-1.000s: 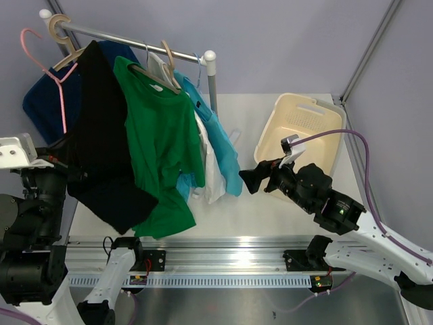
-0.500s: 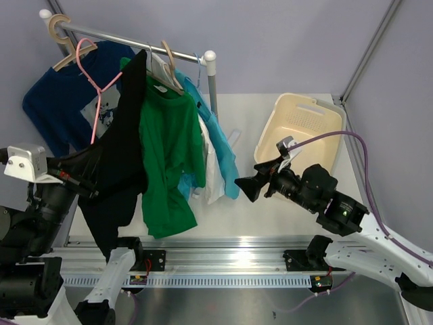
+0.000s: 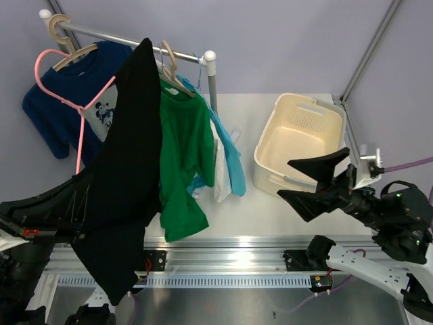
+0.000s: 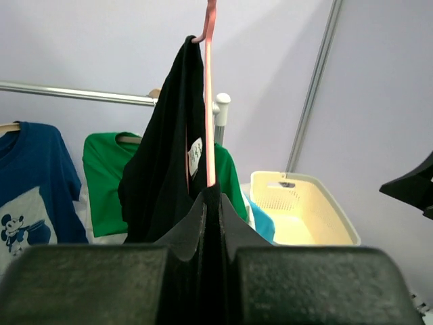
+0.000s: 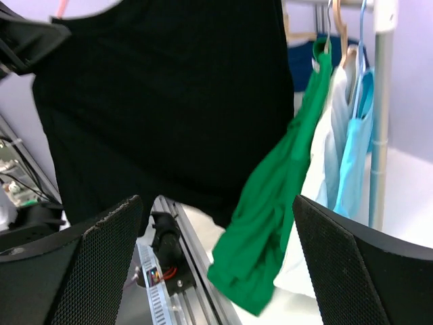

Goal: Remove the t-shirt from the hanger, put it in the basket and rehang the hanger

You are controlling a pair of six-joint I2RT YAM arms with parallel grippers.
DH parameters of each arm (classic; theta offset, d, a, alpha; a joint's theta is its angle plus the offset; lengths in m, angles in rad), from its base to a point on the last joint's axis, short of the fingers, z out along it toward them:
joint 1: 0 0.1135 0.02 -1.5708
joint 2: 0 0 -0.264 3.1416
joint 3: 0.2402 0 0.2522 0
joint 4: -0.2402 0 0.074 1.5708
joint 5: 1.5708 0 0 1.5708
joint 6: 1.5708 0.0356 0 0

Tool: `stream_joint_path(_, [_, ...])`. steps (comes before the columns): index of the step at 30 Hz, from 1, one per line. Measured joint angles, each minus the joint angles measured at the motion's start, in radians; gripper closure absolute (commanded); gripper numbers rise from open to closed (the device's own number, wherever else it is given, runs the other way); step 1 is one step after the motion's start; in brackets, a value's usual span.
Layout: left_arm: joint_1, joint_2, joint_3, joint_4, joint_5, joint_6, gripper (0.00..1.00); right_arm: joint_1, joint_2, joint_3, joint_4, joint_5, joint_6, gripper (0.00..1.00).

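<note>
Left gripper (image 4: pixel 212 203) clamped tight on bottom of pink hanger (image 4: pixel 209 122), pinching black fabric too. Black t-shirt (image 3: pixel 125 169) draped on that hanger, not off it yet. Hanger hook looks clear of rail (image 3: pixel 122 35), whole bundle tilted, hanging in front of rail toward arms. Green t-shirt (image 3: pixel 183 149) and blue t-shirt (image 3: pixel 61 115) hang from rail. Right gripper (image 3: pixel 284 178) spread wide, holding nothing, well right of rail, in front of basket (image 3: pixel 308 100).

No readable words anywhere here. There's a white neck tag (image 4: pixel 195 148) inside the black t-shirt (image 4: pixel 159 176), print too small to read, and a cartoon mouse print (image 4: pixel 19 225) on the blue t-shirt (image 4: pixel 34 162), no lettering legible.
</note>
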State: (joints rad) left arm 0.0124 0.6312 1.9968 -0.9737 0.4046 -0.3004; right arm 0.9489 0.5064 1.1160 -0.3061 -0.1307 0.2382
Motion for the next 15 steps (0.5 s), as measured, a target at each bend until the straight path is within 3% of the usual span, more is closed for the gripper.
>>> stream_joint_path(8, [-0.001,0.000,0.095,0.035,0.027,-0.164,1.00,0.000,-0.016,0.071,-0.098,0.036,0.001,0.01])
stream_joint_path(15, [-0.002,-0.087,-0.158,0.246,0.219,-0.383,1.00,0.000,-0.002,0.174,-0.192,0.043,0.000,0.02])
